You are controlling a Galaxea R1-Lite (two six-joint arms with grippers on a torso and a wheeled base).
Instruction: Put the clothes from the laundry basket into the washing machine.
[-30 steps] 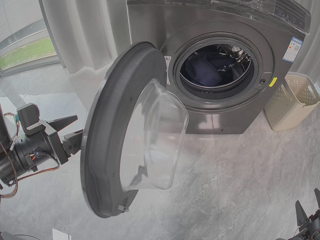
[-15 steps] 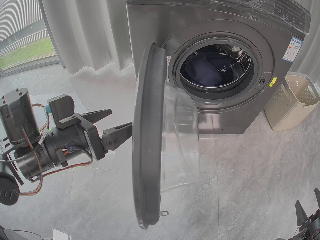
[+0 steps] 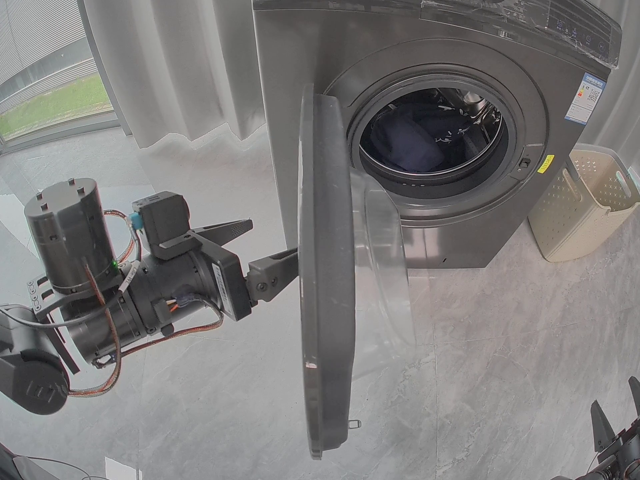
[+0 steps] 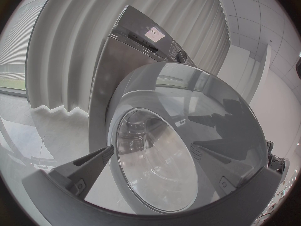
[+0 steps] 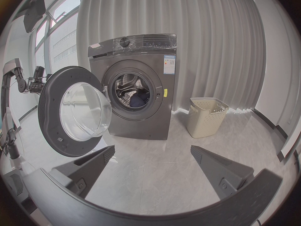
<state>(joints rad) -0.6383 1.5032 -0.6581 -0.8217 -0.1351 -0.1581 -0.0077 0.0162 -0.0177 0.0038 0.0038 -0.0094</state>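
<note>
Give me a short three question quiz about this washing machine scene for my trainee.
1. True or false: the washing machine door is latched shut.
2. What lies in the drum? A dark blue clothes, B white towels, C nothing.
3. On which side of the washing machine, the robot's own, does the laundry basket stand?
Key: 1 false; 2 A; 3 right.

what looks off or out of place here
Nothing is spilled or broken. Only oddity: clear plastic film wraps the washing machine's control panel. The door stands half open, the basket upright beside it.
</note>
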